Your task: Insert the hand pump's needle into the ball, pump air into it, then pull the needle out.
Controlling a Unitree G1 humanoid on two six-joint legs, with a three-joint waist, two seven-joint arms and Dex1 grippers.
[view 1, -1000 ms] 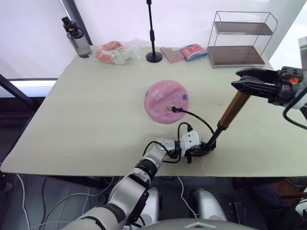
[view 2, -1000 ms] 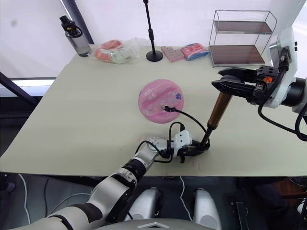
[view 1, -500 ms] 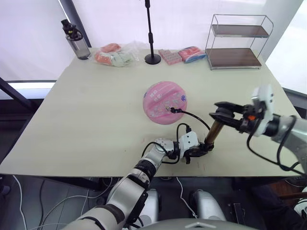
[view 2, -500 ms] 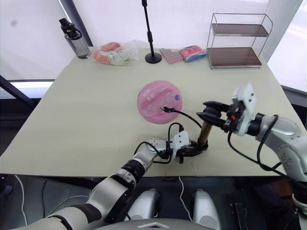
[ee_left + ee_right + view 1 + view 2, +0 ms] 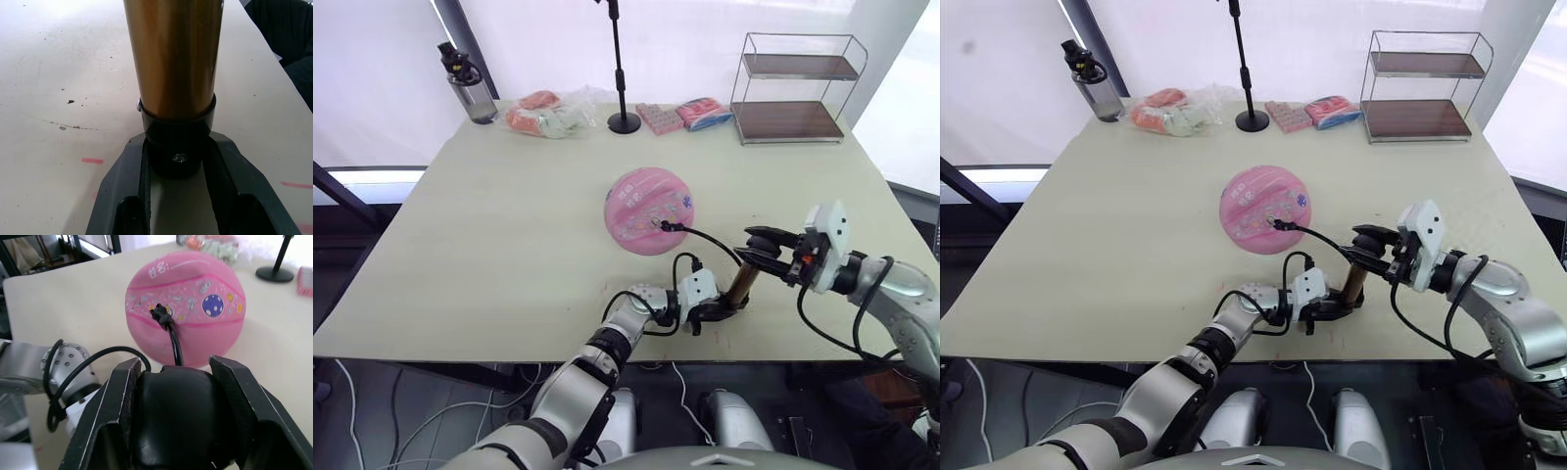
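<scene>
A: How is the pump (image 5: 741,281) held?
B: Left gripper (image 5: 177,161) clamps its base cap, steadying it; right gripper (image 5: 176,416) closes on the handle (image 5: 175,423), ready to stroke.
A: The ball (image 5: 650,210)?
B: Just beyond the pump, hose (image 5: 703,236) plugged in.

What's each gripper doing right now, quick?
Left gripper: shut on the pump's base cap, at the table.
Right gripper: shut on the pump's handle.
</scene>
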